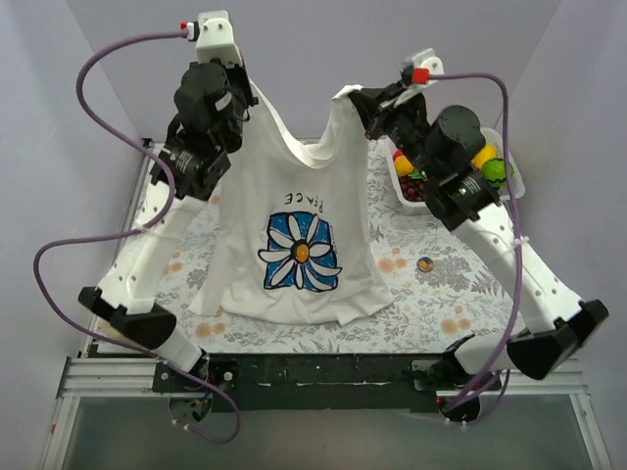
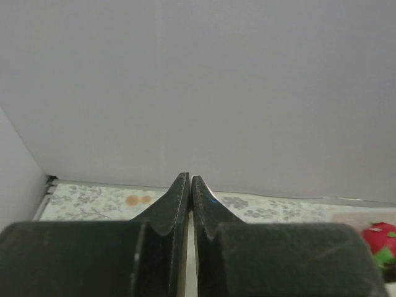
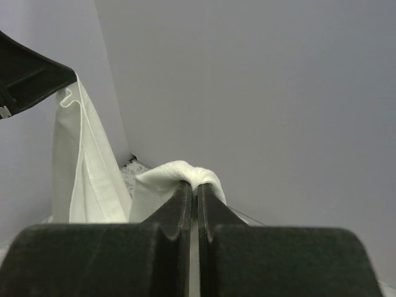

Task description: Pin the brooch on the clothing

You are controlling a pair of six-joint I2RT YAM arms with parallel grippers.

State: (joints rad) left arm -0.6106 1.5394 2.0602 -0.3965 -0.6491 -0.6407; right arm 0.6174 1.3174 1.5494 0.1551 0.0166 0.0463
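Observation:
The white T-shirt (image 1: 294, 186) hangs upside down between my two grippers, its shoulder end resting on the table. Its front carries a large blue square print with a white daisy (image 1: 301, 253) under some lettering. My left gripper (image 1: 243, 96) is shut on one side of the hem; in the left wrist view (image 2: 190, 178) only a thin white strip shows between the fingers. My right gripper (image 1: 359, 100) is shut on the other side of the hem, with fabric bunched over its tips (image 3: 193, 184). The T-shirt (image 3: 86, 161) also hangs at the left of that view. A small round brooch (image 1: 424, 263) lies on the table, right of the shirt.
A white tray (image 1: 513, 180) with toy fruit stands at the back right, behind my right arm. A red toy strawberry (image 2: 380, 238) shows in the left wrist view. A floral cloth (image 1: 431, 294) covers the table. Grey walls close in the back and sides.

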